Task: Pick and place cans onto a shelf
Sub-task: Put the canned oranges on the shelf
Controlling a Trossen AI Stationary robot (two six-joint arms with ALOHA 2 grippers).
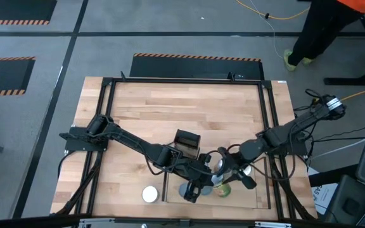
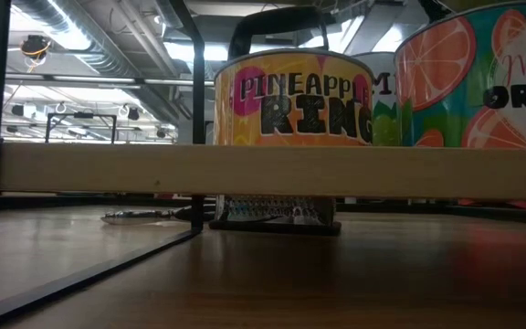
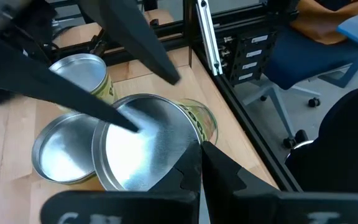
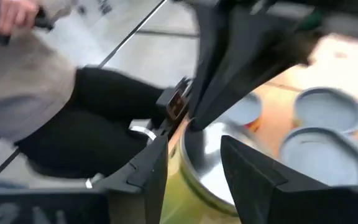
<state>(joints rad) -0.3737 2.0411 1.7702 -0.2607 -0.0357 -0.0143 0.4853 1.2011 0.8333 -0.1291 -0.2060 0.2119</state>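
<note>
The right gripper [image 4: 194, 165] stood with its jaws spread to either side of a tipped can [image 4: 213, 165] on the shelf [image 1: 258, 190], its axis slanted. The left gripper [image 3: 197, 171], fingers pressed together, hovered just beside that can.

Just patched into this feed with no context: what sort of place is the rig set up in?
Probably a robotics lab or workshop: hazard-striped floor markings, cables across the grey floor, exposed ceiling ducts, and a blue office chair beside the table.

Both arms reach inward to the table's near middle, left gripper [image 1: 192, 193] fingers closed, right gripper [image 1: 228, 178] fingers parted.
</note>
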